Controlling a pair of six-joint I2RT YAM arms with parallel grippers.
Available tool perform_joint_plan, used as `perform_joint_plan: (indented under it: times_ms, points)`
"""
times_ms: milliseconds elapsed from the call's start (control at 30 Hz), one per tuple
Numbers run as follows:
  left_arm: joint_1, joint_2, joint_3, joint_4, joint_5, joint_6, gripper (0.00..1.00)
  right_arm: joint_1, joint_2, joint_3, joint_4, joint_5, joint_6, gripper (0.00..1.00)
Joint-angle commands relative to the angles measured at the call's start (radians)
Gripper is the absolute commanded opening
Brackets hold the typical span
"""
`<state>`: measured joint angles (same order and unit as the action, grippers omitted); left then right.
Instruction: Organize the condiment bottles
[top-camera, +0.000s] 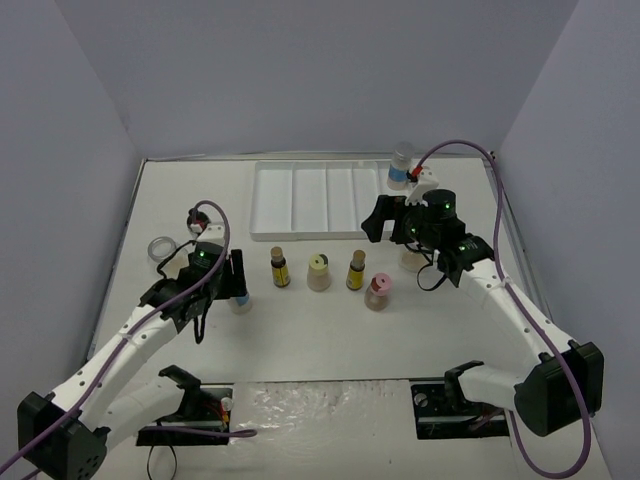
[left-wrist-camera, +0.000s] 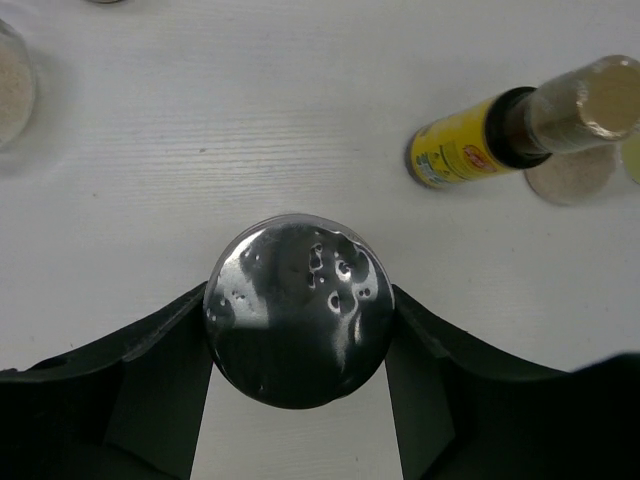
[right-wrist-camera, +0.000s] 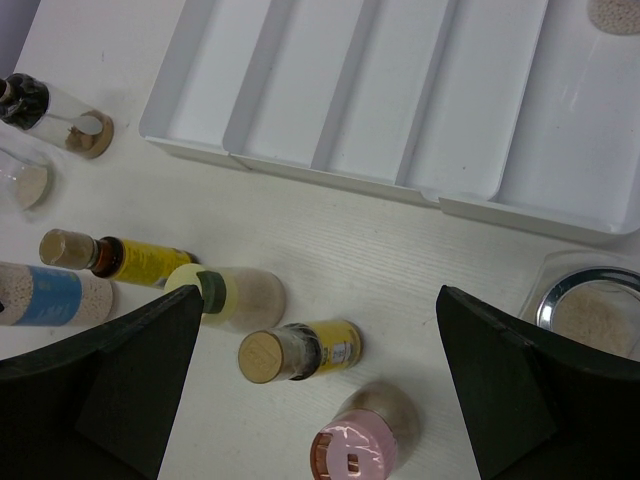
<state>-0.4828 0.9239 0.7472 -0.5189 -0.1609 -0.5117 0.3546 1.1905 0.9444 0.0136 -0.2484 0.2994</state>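
The left gripper (left-wrist-camera: 298, 345) is clamped on a dark-capped bottle (left-wrist-camera: 298, 310). Both fingers press the sides of its shiny cap, which hides the body from the wrist camera. From above, only a sliver of blue label and a pale base show under the gripper, standing on the table at the near left. The right gripper (right-wrist-camera: 320, 320) hangs with its jaws spread wide and nothing between them. Its right finger cuts off part of a clear jar (right-wrist-camera: 590, 305) of tan powder. Near it four bottles stand in a row: a left amber bottle (top-camera: 280, 268), a yellow-capped bottle (top-camera: 318, 272), a right amber bottle (top-camera: 356, 270) and a pink-capped bottle (top-camera: 378, 292). Beyond them lies the white tray (top-camera: 262, 215). A blue-labelled bottle (top-camera: 400, 165) stands at the tray's far right corner, and whether it is inside or beside the tray cannot be told.
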Motion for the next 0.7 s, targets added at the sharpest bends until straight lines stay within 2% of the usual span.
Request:
perform_joint_plan:
  times_ms: [0,67,267,467,667]
  points:
    - [-0.062,0.027,0.144,0.05,0.12,0.077,0.0,0.003,-0.066,-0.005,0.059,-0.001,0.008,1.0]
    - [-0.124,0.063,0.181,0.048,0.144,0.087,0.0,0.003,-0.084,-0.01,0.055,0.002,0.006,1.0]
    - [-0.36,0.227,0.278,0.095,0.049,0.099,0.0,0.003,-0.139,-0.013,0.033,0.024,-0.013,1.0]
    - [-0.48,0.41,0.368,0.212,0.044,0.115,0.0,0.004,-0.184,0.007,-0.009,0.068,-0.032,1.0]
    - [-0.538,0.54,0.451,0.27,0.071,0.14,0.0,0.003,-0.229,0.002,-0.064,0.109,-0.034,1.0]
